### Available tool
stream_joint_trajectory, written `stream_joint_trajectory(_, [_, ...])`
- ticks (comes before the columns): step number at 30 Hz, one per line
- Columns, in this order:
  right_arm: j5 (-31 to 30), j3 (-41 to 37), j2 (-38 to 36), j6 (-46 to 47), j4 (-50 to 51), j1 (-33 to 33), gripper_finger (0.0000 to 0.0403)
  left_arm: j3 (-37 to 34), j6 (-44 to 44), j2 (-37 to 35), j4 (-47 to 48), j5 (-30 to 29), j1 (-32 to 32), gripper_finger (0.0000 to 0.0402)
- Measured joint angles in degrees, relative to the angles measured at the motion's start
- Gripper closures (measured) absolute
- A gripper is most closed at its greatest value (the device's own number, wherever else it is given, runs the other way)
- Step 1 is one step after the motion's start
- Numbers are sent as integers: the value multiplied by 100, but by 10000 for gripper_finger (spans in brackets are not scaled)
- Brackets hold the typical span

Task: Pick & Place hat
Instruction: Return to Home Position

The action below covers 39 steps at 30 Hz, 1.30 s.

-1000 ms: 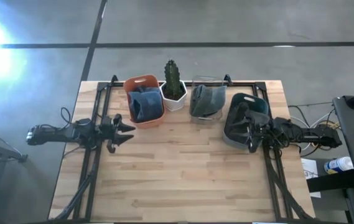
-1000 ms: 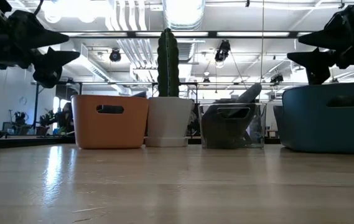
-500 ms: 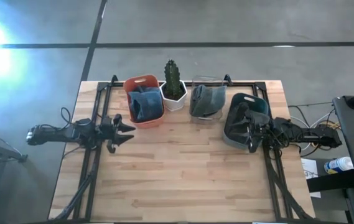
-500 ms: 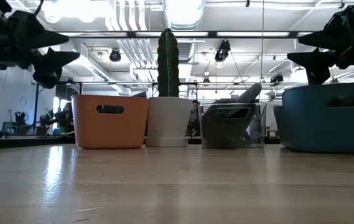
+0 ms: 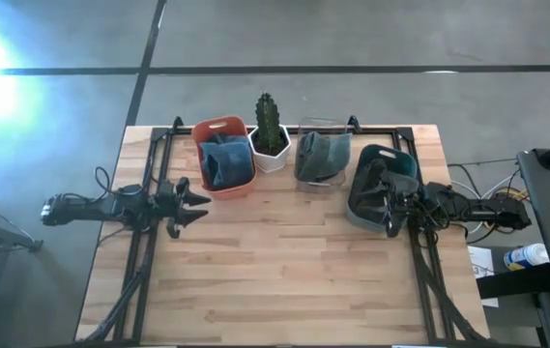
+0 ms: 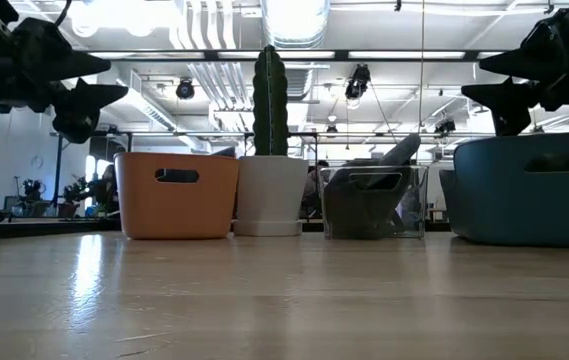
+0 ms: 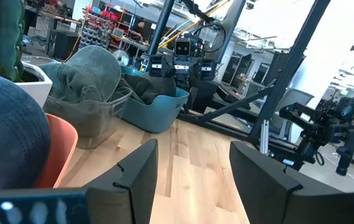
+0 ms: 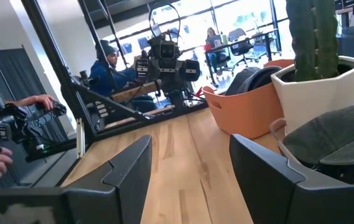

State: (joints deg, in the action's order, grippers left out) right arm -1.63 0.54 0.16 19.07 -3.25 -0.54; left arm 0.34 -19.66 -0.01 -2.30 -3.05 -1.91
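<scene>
Three hats lie in bins along the table's far side. A blue hat (image 5: 226, 162) fills the orange bin (image 5: 220, 127). Right of it, a grey hat (image 5: 321, 155) rests in the clear bin (image 5: 324, 124). A dark hat (image 5: 379, 174) lies in the teal bin (image 5: 402, 160) at the right. My left gripper (image 5: 197, 202) hovers level and open near the orange bin's near left corner, holding nothing. My right gripper (image 5: 383, 207) hovers level and open over the teal bin's near side, also with nothing in it.
A cactus in a white pot (image 5: 270, 137) stands between the orange and clear bins. Bare wood (image 5: 284, 271) takes up the table's near half. Black frame rails (image 5: 145, 242) run along both table sides. People (image 8: 107, 60) sit in the room beyond the table.
</scene>
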Motion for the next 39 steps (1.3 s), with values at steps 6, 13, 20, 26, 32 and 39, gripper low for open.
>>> stream_joint_trajectory(6, [-1, 0, 7, 0, -4, 2, 193, 0, 1628, 0, 144, 59, 0, 209])
stream_joint_trajectory(13, [0, 0, 32, 0, -4, 0, 193, -2, 2157, 0, 168, -14, 41, 209])
stream_joint_trajectory(20, [0, 0, 38, 0, 0, 2, 193, -4, 1794, 0, 66, -83, 61, 209])
stream_joint_trajectory(26, [0, 0, 37, 0, -2, 0, 193, 14, 1589, 2, 42, -107, 61, 209])
stream_joint_trajectory(32, [0, 0, 37, 0, -2, 1, 193, 17, 1573, 2, 33, -107, 61, 209])
stream_joint_trajectory(39, [0, 0, 37, 0, -1, 1, 193, 20, 1576, 4, -9, -105, 61, 209])
